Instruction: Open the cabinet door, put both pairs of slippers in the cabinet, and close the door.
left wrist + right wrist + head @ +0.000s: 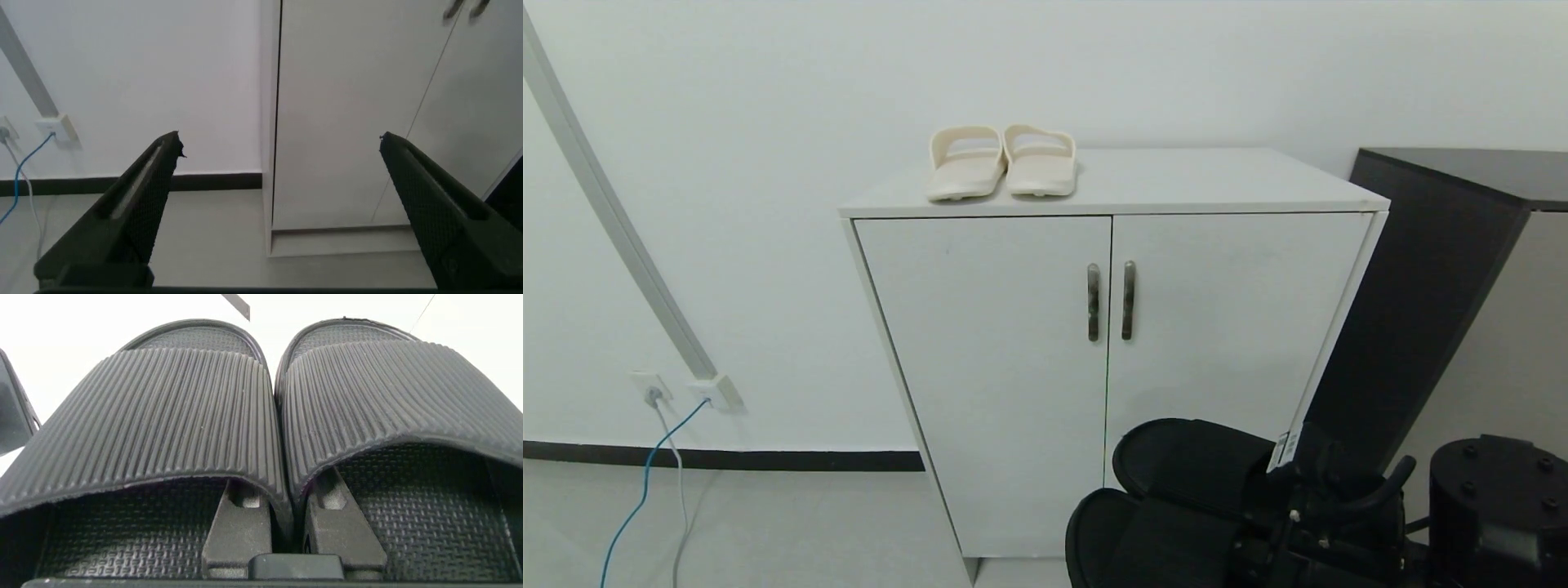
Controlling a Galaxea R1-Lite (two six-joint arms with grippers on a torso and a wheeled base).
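Right gripper (288, 531) clamped black slippers (1184, 482) before shut white cabinet (980, 367); left gripper (279, 143) gaped near floor (212, 237); cream slippers (1003, 163) atop.

Nothing in the pictures is legible: no word, number or sign. A small white tag (1285, 452) sits near the right claw (284, 508), which holds the black slippers (1176, 482). The tag carries dark print that is too small to make out.
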